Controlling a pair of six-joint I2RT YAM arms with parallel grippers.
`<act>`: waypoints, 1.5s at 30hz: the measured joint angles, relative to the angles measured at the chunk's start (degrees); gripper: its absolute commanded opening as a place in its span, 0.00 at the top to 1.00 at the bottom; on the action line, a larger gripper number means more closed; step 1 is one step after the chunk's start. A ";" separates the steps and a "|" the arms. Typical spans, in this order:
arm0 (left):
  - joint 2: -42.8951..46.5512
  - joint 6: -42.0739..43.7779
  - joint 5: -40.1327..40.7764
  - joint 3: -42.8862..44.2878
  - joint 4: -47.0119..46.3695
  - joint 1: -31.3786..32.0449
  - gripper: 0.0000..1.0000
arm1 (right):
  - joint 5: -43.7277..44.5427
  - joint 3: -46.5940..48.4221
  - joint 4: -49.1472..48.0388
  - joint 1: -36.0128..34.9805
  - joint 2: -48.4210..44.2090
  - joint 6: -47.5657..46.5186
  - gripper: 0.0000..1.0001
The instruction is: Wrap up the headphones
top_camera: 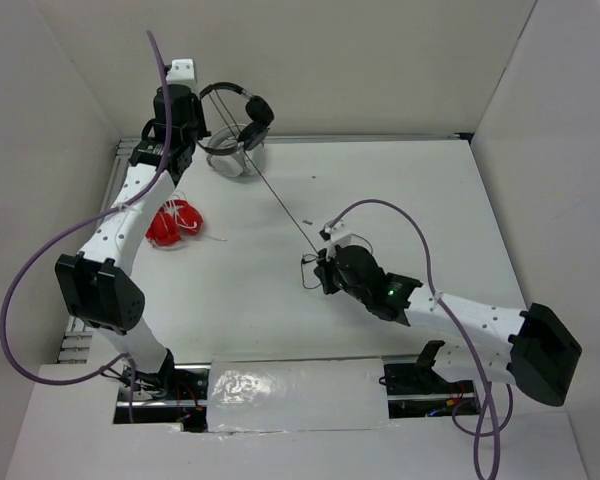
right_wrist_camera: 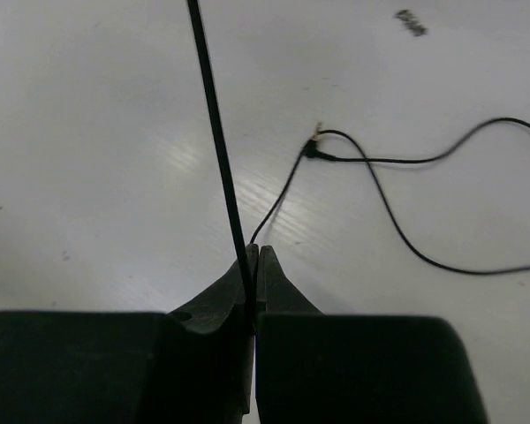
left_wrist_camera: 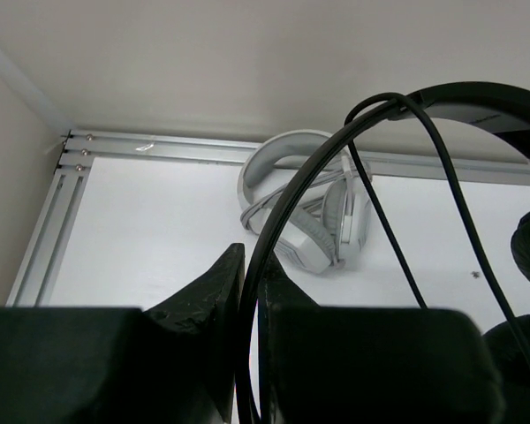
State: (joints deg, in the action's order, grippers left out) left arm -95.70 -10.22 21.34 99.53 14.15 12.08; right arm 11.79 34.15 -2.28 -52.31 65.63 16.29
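Note:
The black headphones (top_camera: pixel 252 106) hang in the air at the back left, above the table. My left gripper (top_camera: pixel 198 108) is shut on their thin headband (left_wrist_camera: pixel 477 93), which passes between the fingertips of the left gripper (left_wrist_camera: pixel 252 276). Their thin black cable (top_camera: pixel 280 205) runs taut and diagonally down to my right gripper (top_camera: pixel 319 266) near mid-table. In the right wrist view the right gripper (right_wrist_camera: pixel 255 258) is shut on the cable (right_wrist_camera: pixel 214 132). The cable's free end with the plug (right_wrist_camera: pixel 314 148) lies loose on the table just beyond.
White/grey headphones (top_camera: pixel 230 155) lie on the table under the held pair, also seen in the left wrist view (left_wrist_camera: pixel 314 230). Red headphones (top_camera: pixel 173 225) lie at the left near the left arm. White walls enclose the table on three sides.

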 measured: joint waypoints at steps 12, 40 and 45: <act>-1.81 0.90 -0.46 -8.92 -4.42 1.84 1.00 | 21.86 14.27 9.90 -0.59 -4.44 -8.15 1.00; 5.60 16.31 -16.04 -38.58 -20.65 22.08 1.00 | 10.08 37.29 7.80 15.96 12.17 -41.79 0.99; 13.62 17.53 -23.10 -42.42 -23.47 23.71 1.00 | 4.85 40.65 7.87 19.65 16.00 -41.62 0.99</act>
State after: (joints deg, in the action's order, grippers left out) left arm -82.08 7.31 -1.76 57.10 -9.32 35.79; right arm 16.64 74.81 5.58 -32.67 81.62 -25.32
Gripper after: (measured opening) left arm 0.216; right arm 0.017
